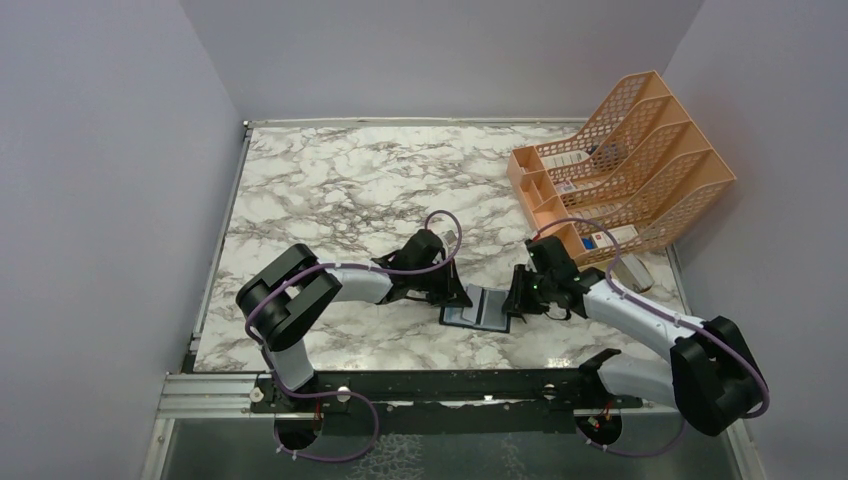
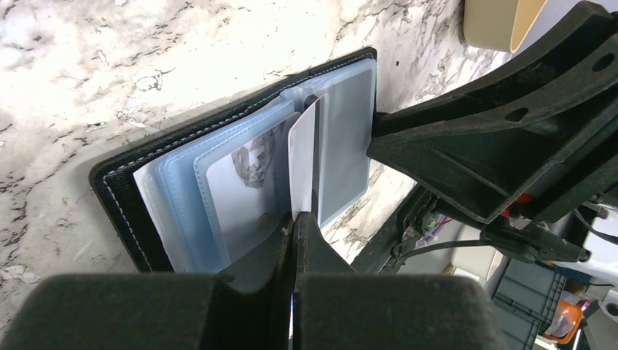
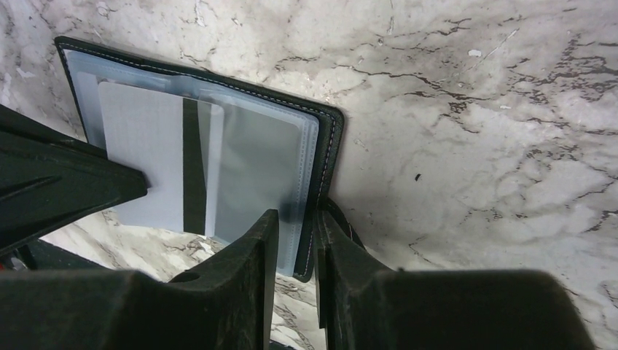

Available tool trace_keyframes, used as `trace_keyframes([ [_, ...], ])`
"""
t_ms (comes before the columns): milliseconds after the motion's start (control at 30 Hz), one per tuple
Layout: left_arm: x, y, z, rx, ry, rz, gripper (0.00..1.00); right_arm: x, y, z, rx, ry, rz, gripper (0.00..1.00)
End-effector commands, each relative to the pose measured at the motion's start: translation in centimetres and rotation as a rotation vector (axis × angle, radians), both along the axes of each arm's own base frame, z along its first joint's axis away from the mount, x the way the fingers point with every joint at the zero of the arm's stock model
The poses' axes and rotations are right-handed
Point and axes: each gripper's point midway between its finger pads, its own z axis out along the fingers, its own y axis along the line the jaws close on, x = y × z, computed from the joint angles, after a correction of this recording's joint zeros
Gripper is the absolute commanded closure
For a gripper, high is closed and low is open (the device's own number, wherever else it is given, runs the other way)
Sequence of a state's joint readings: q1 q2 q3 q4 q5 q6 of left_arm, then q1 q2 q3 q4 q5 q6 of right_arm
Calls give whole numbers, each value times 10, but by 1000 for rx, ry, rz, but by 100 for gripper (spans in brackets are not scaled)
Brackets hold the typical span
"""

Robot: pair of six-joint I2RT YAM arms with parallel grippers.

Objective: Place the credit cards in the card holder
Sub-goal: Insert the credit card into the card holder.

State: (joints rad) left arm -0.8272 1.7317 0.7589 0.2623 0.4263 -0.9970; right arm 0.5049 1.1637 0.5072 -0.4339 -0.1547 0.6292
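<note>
My left gripper (image 2: 295, 222) was pinched together on the near edge of a white card (image 2: 302, 157), holding it on edge over the open card holder (image 2: 120, 197). I could not tell whether the card's far edge was inside a pocket. My right gripper (image 3: 297, 230) was closing on the right-hand cover and clear sleeves of the holder, which lay spread open on the marble table (image 1: 330, 190) between the two arms, near the front edge. A second card (image 2: 240, 193) sat flat in a left-side sleeve. The orange file rack (image 1: 640, 160) stood well apart at the far right.
</note>
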Motion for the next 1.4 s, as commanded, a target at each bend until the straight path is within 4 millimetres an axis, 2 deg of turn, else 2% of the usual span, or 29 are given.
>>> trace_keyframes([
  [0,9,10,-16,67,-57,43,100,-5,7,-5,40,23,-5,77],
  [433,4,2,-18,44,-61,37,100,-12,14,-10,125,33,-47,86],
  [767,-2,-8,-17,30,-75,18,99,-11,15,-6,145,15,-62,87],
  [933,2,-5,-4,15,-119,31,74,-4,12,5,120,-17,-67,83],
  [1033,2,-5,4,8,-127,37,64,-1,10,15,118,-46,-64,78],
  [1133,5,-5,14,0,-148,45,57,3,6,22,97,-71,-79,74],
  [1367,9,-3,16,34,-168,48,50,15,-8,24,0,-114,-101,69],
])
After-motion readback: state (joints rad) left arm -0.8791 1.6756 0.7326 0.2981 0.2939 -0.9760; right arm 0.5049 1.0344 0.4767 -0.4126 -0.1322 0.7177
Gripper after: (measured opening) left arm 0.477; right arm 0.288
